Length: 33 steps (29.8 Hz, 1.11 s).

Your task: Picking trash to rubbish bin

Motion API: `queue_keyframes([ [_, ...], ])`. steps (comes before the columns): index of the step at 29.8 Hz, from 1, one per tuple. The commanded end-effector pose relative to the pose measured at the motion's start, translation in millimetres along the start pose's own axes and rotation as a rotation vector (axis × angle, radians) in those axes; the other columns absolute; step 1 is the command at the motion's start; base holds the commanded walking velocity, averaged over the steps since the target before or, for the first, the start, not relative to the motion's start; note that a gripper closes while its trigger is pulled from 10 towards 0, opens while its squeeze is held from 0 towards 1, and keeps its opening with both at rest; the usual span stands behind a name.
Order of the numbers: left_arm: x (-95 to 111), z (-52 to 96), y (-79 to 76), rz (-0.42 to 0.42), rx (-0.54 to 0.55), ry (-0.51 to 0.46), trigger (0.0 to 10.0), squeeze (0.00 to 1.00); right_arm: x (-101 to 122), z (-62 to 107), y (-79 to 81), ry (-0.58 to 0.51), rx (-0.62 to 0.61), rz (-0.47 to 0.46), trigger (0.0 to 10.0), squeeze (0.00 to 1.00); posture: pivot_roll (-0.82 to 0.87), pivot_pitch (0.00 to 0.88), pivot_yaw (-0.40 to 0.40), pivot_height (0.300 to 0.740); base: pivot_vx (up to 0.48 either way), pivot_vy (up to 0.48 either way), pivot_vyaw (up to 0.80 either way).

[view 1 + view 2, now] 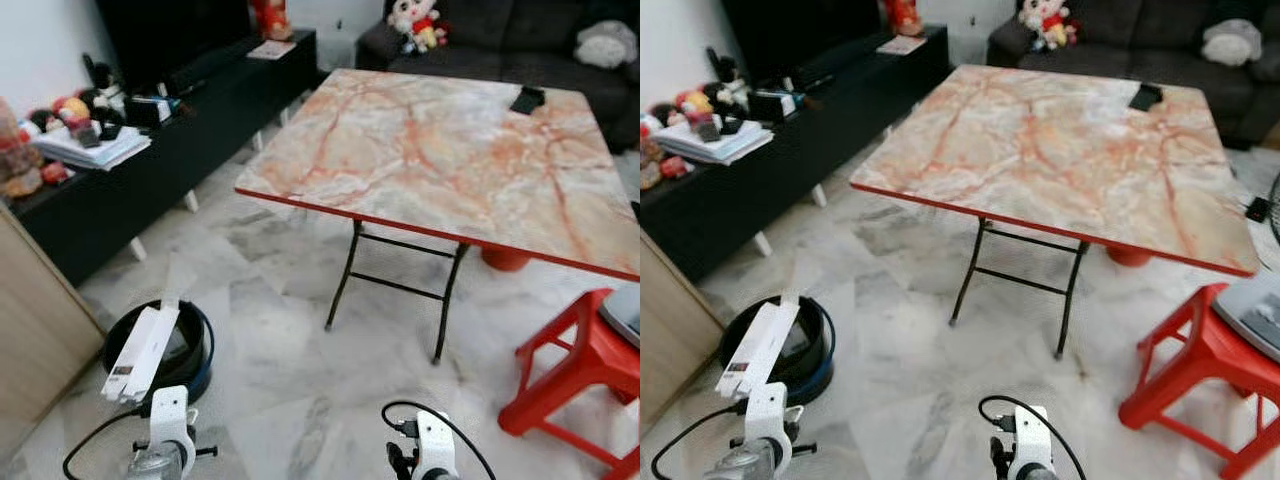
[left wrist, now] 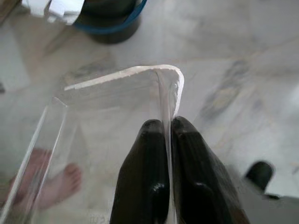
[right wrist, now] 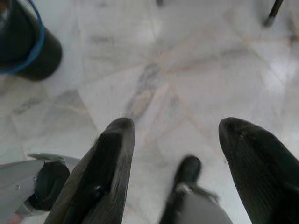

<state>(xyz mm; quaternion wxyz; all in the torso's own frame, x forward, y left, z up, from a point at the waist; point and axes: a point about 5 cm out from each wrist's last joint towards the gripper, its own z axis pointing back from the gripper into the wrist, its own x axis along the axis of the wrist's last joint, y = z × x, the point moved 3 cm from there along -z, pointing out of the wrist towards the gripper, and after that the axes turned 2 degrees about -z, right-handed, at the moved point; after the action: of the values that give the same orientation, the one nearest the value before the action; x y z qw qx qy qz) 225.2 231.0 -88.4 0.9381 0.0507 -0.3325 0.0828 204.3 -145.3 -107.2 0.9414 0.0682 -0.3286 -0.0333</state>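
Down at my far left a black TV bench [image 1: 120, 200] runs along the wall, piled with papers [image 1: 90, 148] and small toys. Just in front of me on that side, the rubbish bin [image 1: 195, 375], black with a blue rim, stands on the marble floor [image 1: 280, 330]. A long white carton [image 1: 140, 350] lies across the top of it, one end at the far rim, the other poking over the near rim.

My left jaws [image 2: 167, 128] are pressed shut on a clear plastic package [image 2: 117, 93]: the fingers [image 2: 145, 172] pinch one thin wall of it between them, and the rest of the folded, see-through sheet sticks out ahead over the floor. In the left wrist view the bin sits beyond the package, a little apart from it, with the floor between. A bare foot [image 2: 56, 186] of a person shows through the plastic on the floor.

My right jaws [image 3: 175, 144] hang well open over bare marble, with nothing between the fingers [image 3: 103, 172]. In that wrist view the bin [image 3: 28, 42] is off to one side, well apart.

Further right, the folding table [image 1: 450, 150] with its orange-veined marble top stands ahead of me on thin black legs. A small dark object [image 1: 527, 99] lies near its far edge. Behind it is a dark sofa [image 1: 520, 40] with a doll [image 1: 415, 22] on it. At my far right stands a red plastic stool [image 1: 585, 370], beside the table's corner.
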Motion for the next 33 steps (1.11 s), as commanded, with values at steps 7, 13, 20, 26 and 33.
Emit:
queue_keyframes([
  [7, 8.2, -1.2, 1.4, 0.006, 0.006, -0.01, 10.0, 0.0, -2.0, 0.2, 0.5, 0.007, -0.003, 0.028, 10.0, 0.0, 0.02, 0.0, 0.015, 0.74, 0.332, 0.0, 0.42],
  [13, 8.4, -1.2, 1.2, 0.01, 0.005, -0.012, 10.0, 0.0, -3.0, 0.4, 0.5, 0.01, -0.003, 0.005, 10.0, 0.0, 0.03, 0.0, 0.011, 0.74, 0.333, 0.0, 0.4],
  [20, 8.6, -1.2, 1.4, 0.017, 0.009, -0.013, 10.0, 0.0, -1.9, 0.3, 0.4, 0.008, 0.001, 0.031, 10.0, 0.0, 0.03, 0.0, 0.008, 0.74, 0.333, 0.0, 0.42],
  [26, 9.2, -1.2, 2.0, 0.02, 0.011, -0.016, 10.0, 0.0, -2.1, 0.3, 0.8, 0.008, 0.002, 0.033, 10.0, 0.0, 0.03, 0.0, 0.006, 0.74, 0.333, 0.0, 0.8],
  [33, 11.9, -1.4, 2.4, 0.025, 0.014, -0.024, 10.0, 0.0, -1.6, 0.2, 0.7, 0.006, 0.002, 0.031, 10.0, 0.0, 0.03, 0.0, 0.004, 0.74, 0.333, 0.0, 0.8],
])
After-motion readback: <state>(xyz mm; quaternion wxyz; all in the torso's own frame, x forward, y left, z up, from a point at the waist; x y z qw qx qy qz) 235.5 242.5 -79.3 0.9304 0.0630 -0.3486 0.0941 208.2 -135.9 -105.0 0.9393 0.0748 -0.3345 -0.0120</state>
